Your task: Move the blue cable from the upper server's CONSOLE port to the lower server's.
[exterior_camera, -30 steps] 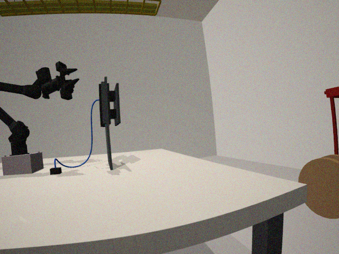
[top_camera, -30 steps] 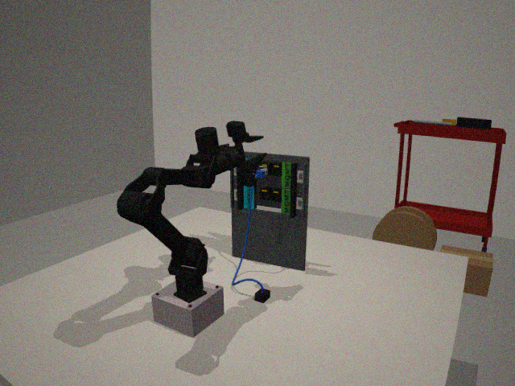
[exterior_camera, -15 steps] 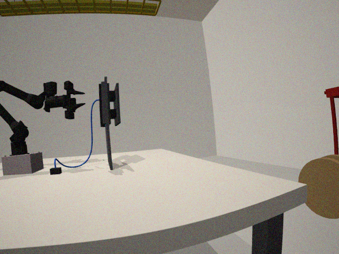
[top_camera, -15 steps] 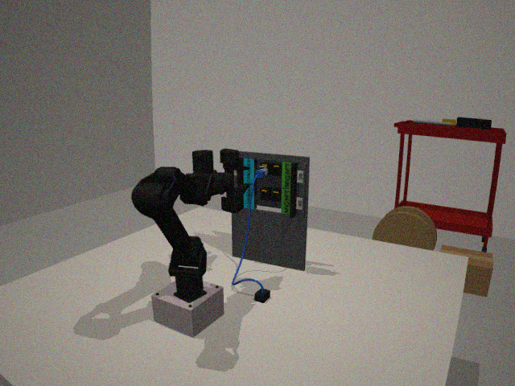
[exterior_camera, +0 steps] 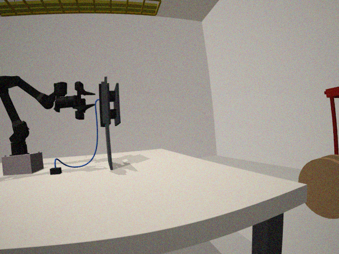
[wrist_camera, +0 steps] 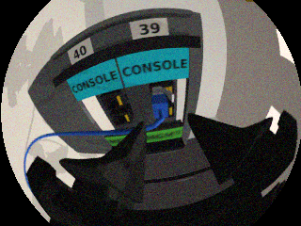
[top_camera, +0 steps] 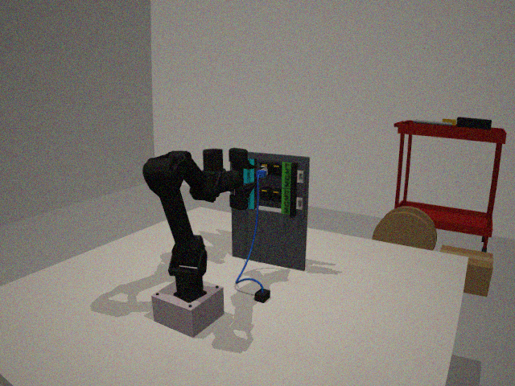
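On the left, your arm rises from its grey base block (top_camera: pixel 175 311) (exterior_camera: pixel 19 164) on the counter (top_camera: pixel 353 315) (exterior_camera: pixel 164 207), reaching right. Your hand (top_camera: pixel 254 176) (exterior_camera: pixel 95 99) (wrist_camera: pixel 167 121) stands partly wide, nothing between its fingers, just short of the panel. Keep that gap as you come in; it should clear the plug body on both sides.

Just right of the fingertips, the blue plug (top_camera: pixel 261 172) (wrist_camera: pixel 160 107) sits in the upper server's port, under the CONSOLE label marked 39. Line up square to the port face, centre the fingers on the plug, and only then close, so that one finger presses the tab. Pull straight back without twisting, or the latch may catch.

The blue cable (top_camera: pixel 254 224) (exterior_camera: pixel 97 131) (wrist_camera: pixel 71 134) hangs from the plug toward the near side, ending at a small black block (top_camera: pixel 261 295) (exterior_camera: pixel 55 170). Keep the lower finger from trapping it against the plug. The lower server's CONSOLE port (top_camera: pixel 264 192) (wrist_camera: pixel 119 101) is your goal, directly below; leave slack for that drop.
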`<action>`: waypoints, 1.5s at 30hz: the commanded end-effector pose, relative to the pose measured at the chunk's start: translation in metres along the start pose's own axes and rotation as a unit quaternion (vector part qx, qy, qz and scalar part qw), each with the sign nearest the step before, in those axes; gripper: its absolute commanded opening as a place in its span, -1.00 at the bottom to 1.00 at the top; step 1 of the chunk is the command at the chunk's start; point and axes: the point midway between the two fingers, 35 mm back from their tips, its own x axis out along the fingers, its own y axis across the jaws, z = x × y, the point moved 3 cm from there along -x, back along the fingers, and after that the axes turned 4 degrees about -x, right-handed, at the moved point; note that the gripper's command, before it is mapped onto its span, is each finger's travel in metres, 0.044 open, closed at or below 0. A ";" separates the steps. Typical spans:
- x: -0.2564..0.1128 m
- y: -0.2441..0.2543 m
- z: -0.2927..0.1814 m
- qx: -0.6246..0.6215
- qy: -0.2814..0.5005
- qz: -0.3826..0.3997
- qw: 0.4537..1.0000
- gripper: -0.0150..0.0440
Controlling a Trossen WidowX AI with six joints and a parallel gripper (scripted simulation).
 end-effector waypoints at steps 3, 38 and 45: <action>0.010 -0.002 0.003 0.003 -0.002 -0.002 1.000 0.32; 0.054 -0.002 0.013 0.002 0.000 -0.002 1.000 0.27; 0.054 -0.002 0.013 0.002 0.000 -0.002 1.000 0.12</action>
